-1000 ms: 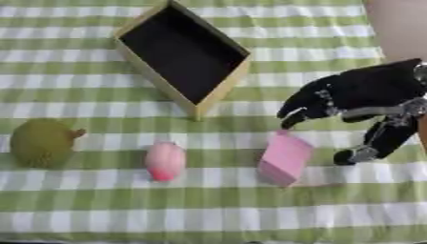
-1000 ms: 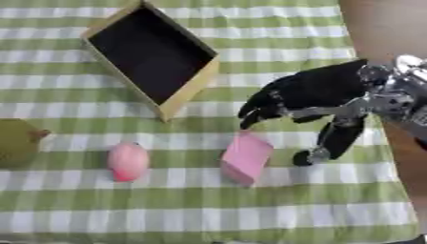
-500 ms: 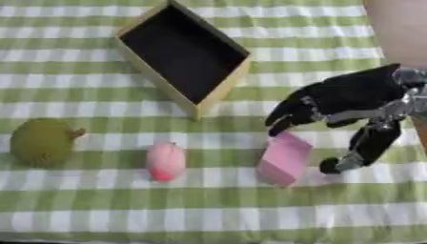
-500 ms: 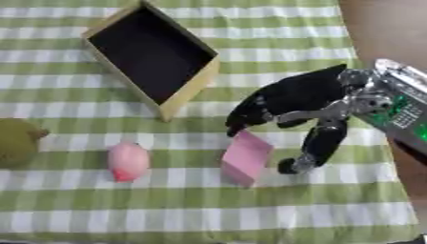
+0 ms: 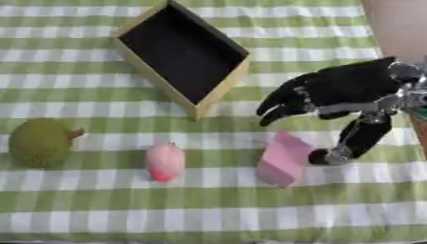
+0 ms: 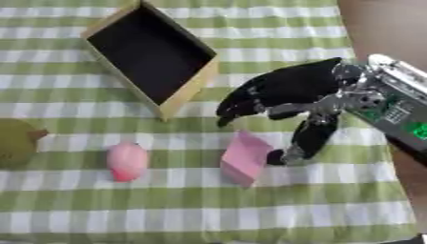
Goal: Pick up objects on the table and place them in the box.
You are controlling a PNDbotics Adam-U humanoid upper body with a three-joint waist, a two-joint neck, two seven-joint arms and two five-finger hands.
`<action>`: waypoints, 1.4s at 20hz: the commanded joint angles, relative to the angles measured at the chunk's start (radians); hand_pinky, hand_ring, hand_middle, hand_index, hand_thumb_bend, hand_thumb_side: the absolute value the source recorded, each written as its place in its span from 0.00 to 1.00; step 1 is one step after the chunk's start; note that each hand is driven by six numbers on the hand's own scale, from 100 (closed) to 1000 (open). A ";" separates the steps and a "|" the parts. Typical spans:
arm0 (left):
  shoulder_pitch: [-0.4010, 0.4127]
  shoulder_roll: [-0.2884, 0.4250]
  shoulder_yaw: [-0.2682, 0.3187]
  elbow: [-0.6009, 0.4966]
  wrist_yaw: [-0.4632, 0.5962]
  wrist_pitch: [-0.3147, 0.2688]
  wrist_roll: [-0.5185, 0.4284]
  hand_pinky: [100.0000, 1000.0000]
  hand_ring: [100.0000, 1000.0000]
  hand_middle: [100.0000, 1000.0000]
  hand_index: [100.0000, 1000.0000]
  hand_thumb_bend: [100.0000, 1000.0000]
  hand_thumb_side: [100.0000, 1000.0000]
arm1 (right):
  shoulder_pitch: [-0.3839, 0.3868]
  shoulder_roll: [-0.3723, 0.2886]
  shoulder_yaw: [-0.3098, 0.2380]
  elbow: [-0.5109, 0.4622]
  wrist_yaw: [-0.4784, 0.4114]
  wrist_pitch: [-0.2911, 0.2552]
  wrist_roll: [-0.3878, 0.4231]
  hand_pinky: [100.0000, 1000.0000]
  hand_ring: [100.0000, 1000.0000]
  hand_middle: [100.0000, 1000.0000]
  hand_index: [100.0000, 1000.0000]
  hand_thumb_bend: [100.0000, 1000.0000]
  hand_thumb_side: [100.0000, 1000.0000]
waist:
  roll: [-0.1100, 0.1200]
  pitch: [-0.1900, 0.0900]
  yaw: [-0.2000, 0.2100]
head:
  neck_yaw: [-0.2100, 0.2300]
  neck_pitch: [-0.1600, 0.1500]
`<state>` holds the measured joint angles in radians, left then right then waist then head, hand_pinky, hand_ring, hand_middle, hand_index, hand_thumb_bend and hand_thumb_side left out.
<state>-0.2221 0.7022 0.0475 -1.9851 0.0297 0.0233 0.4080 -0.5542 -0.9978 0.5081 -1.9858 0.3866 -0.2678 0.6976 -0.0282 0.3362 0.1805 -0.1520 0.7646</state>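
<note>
A: Both eyes sit in the head, looking steeply down on the checked tabletop (image 5: 100, 209), fairly close.

B: Overlap?

A: Nearly total. Both share the box (image 5: 182, 52), pink block (image 6: 247, 158) and right hand (image 5: 333, 93). Right eye sits slightly rightward, cutting the green fruit (image 5: 40, 142) at its left edge.

On our green-checked table (image 5: 83, 209) lie a box (image 5: 179, 52) toward the far edge, a green fruit (image 5: 40, 141), a pink peach (image 5: 164, 161) and a pink block (image 5: 282, 158).

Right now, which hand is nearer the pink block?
The right hand. It sits just above and to the right of the pink block, fingers arched over it and thumb down beside its right edge. The left hand shows in neither view.
</note>
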 commanded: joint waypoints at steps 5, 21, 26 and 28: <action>-0.014 0.015 0.007 -0.015 0.007 0.000 -0.001 0.79 0.75 0.75 0.81 0.59 0.76 | -0.007 -0.011 0.007 -0.014 -0.007 0.014 0.042 0.94 0.95 0.91 0.92 0.32 0.06 | -0.013 -0.010 0.005 | -0.008 0.005; -0.019 0.008 0.005 -0.015 0.012 0.003 -0.002 0.79 0.75 0.74 0.81 0.57 0.76 | -0.009 0.014 0.040 0.028 -0.003 0.028 0.085 0.93 0.94 0.90 0.91 0.34 0.01 | -0.014 -0.001 0.016 | -0.018 0.005; -0.021 0.006 0.004 -0.015 0.013 0.003 -0.001 0.79 0.75 0.74 0.81 0.57 0.76 | -0.010 0.027 0.047 0.059 0.010 0.025 0.071 0.93 0.93 0.86 0.90 0.32 0.00 | -0.012 0.002 0.021 | -0.021 0.005; -0.021 0.005 0.005 -0.015 0.013 0.003 0.000 0.79 0.75 0.74 0.81 0.56 0.76 | -0.010 0.029 0.049 0.063 0.009 0.026 0.061 0.93 0.93 0.84 0.89 0.30 0.00 | -0.012 0.003 0.022 | -0.022 0.005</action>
<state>-0.2306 0.6926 0.0470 -1.9851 0.0397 0.0260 0.4057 -0.5537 -0.9533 0.5627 -1.9229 0.3912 -0.2408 0.7659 -0.0319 0.3425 0.2006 -0.1706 0.7647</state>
